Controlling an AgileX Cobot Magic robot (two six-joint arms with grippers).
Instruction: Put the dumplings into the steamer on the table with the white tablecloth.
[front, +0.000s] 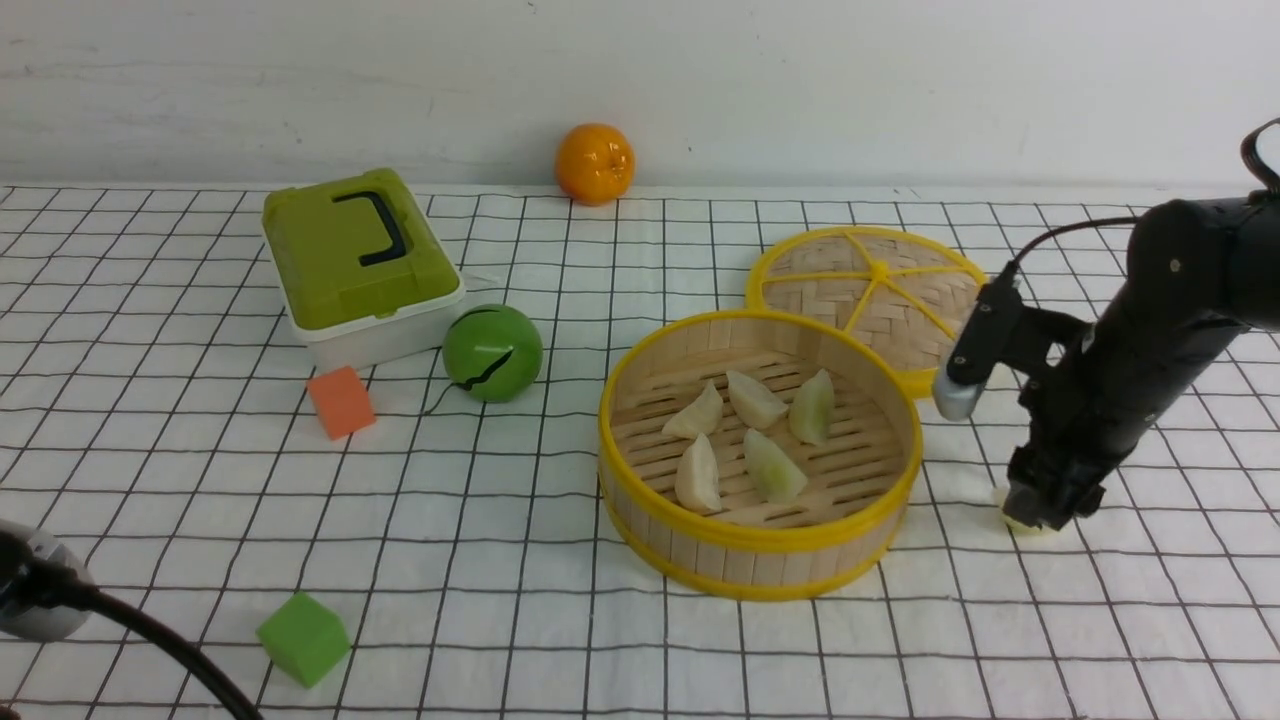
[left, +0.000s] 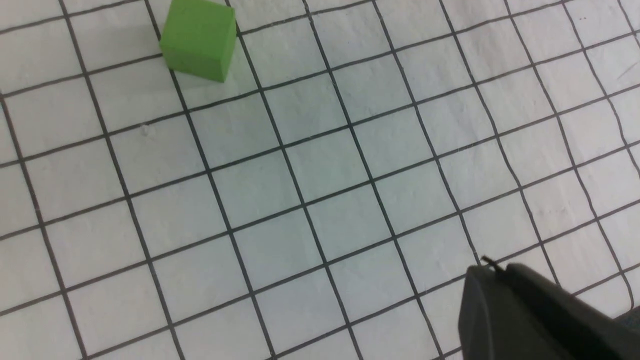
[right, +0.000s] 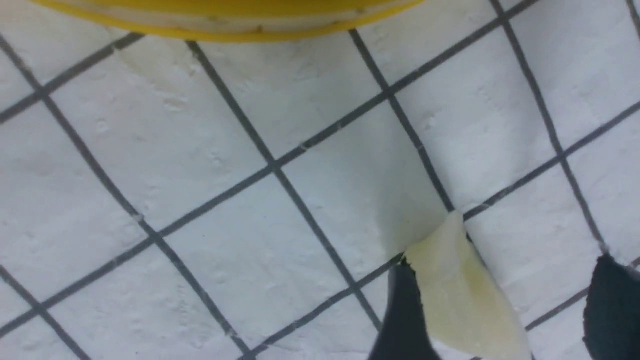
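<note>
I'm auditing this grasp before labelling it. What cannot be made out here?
- Sixth dumpling: front view, right claw covers nearly all; right wrist view, frame edge cuts its end.
- Left claw: left wrist view, edge cuts off all but one dark corner.
- Steamer: right wrist view, only a rim strip shows.

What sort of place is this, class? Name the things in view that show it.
Probably a robot test bench, not a kitchen: a grid-printed white tablecloth against a bare wall, toy props like the orange cube and green cube, and a robot arm beside a steamer of dumplings.
</note>
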